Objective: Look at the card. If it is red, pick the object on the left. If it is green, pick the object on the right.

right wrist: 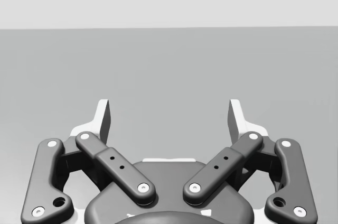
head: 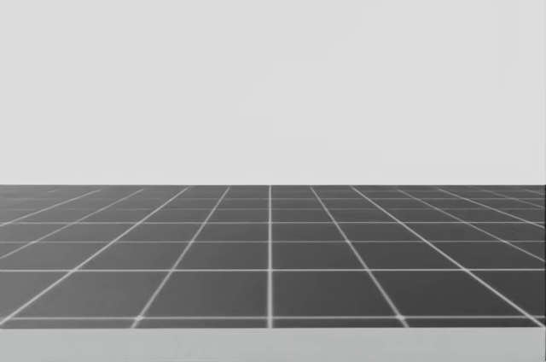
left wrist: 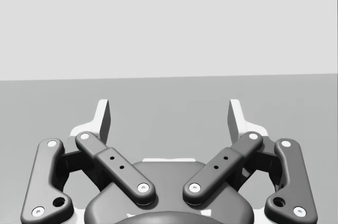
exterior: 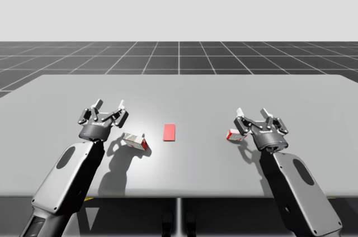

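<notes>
Since the robot's grey left arm (exterior: 67, 181) and grey right arm (exterior: 302, 192) rose from the near edge of the flat grey table (exterior: 313, 97), one to each side, each claw stood by its own candidate. The left gripper (exterior: 109, 106) had its fingers spread wide with nothing between them, and its wrist view looked out over bare tabletop. The right gripper (exterior: 253, 114) was just as open and just as empty.

A small white-and-red box (exterior: 135, 141) lay flat just beside the left gripper, on its inner side and a little nearer the robot. A second white-and-red box (exterior: 234, 134) lay just beside the right gripper, partly hidden behind its fingers. I could not tell whether they touched.

Between the two boxes, near the middle of the table, lay the flat red card (exterior: 169, 132), placed where it could be read before either arm committed. Being red, it pointed to the left object, so I judged the small white-and-red box to be the one to pick, and the left gripper the natural one for it.

Beyond the far edge, the dark gridded floor (head: 273, 251) stretched away, and the head was aimed level at it.
</notes>
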### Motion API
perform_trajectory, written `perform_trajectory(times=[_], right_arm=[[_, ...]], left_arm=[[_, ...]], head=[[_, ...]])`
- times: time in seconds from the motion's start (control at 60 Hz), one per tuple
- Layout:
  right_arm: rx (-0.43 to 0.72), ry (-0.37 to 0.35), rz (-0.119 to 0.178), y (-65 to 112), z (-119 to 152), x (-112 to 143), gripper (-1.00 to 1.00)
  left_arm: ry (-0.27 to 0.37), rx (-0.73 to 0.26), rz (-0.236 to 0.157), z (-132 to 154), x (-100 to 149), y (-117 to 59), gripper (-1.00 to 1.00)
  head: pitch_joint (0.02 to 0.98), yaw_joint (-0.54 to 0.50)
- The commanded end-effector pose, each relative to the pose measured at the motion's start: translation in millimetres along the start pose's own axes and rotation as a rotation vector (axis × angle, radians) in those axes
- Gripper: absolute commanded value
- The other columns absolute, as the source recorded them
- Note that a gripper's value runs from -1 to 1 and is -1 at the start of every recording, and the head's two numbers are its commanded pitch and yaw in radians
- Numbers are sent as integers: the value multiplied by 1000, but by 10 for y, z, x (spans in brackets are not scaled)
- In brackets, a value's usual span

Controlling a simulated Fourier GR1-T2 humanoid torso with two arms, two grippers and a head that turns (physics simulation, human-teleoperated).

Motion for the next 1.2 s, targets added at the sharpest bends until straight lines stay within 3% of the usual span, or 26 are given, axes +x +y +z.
perform_trajectory(times=[0.017, 0.15, 0.283, 0.567, 0.917, 1.2], right_arm=[[-12, -9, -6, 14, 10, -24, -1000], [8, -6, 7, 14, 1, -8, -1000], [1, 7, 15, 7, -10, -6, -1000], [-9, 14, 13, -7, -21, 5, -1000], [-1, 23, 17, -13, -18, 15, -1000], [-1, 23, 13, -22, -15, 33, -1000]], left_arm=[[-1, -3, -2, 1, -2, -4, -1000], [0, -2, -1, 3, -5, -4, -1000], [-5, 1, 4, 3, 16, 14, -1000], [-19, 1, 1, 5, 57, 36, -1000], [-36, -15, -7, 19, 99, 22, -1000], [-43, -27, -6, 34, 121, -6, -1000]], head=[[74, -9], [101, -6], [187, -18], [473, 5], [748, 25], [840, 60]])
